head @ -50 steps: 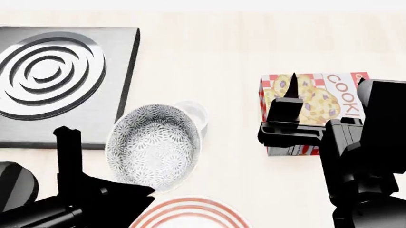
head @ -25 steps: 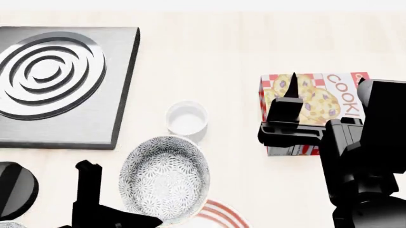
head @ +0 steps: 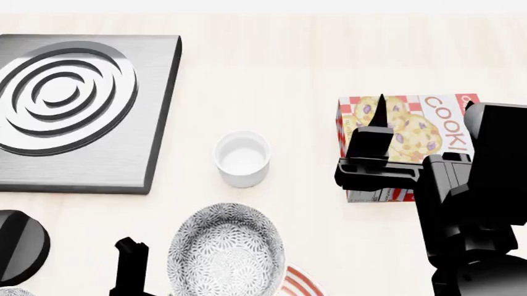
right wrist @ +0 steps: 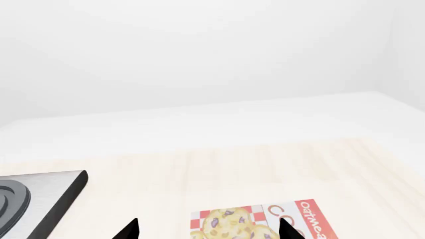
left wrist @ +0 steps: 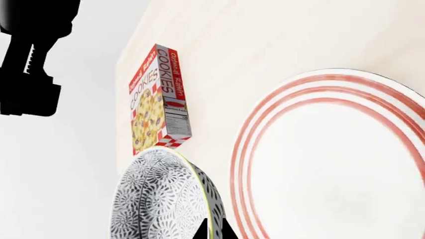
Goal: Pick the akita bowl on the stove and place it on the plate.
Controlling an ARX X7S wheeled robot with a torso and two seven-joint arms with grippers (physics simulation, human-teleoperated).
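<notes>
Head view, largest first: table [head: 313, 55], pale wood. Stove [head: 74, 105] at far left, burner bare, nothing on it. Right arm parked over the cookie box [head: 411, 132]; right gripper [right wrist: 209, 230] has its two fingertips spread wide, nothing between them. Plate [left wrist: 332, 164] lies at the near edge; only a sliver of its red rings shows from the head, but the left wrist view has it nearly whole.

Bowl [head: 226, 253] is off the stove, held up in the left gripper [head: 132, 265] by its left rim, mouth up, hanging just left of the plate and overlapping the plate's edge. The wrist camera shows a dark fingertip against the bowl wall; claw clamped on the rim, I judge.

Key relation: plate centre lies right of the bowl and nearer the robot. Left arm is the one carrying and the closer arm. Bowl is round, so no axis to line up. It needs to go further over before release, or it may land on the plate's rim and tip.

Cup [head: 242, 158], small and white, stands alone between stove and box.

Change: a second ago the bowl sat beside the stove's near corner, hiding the cup; half a second ago it was midway. It has travelled toward the robot and slightly right. Right arm unchanged.
</notes>
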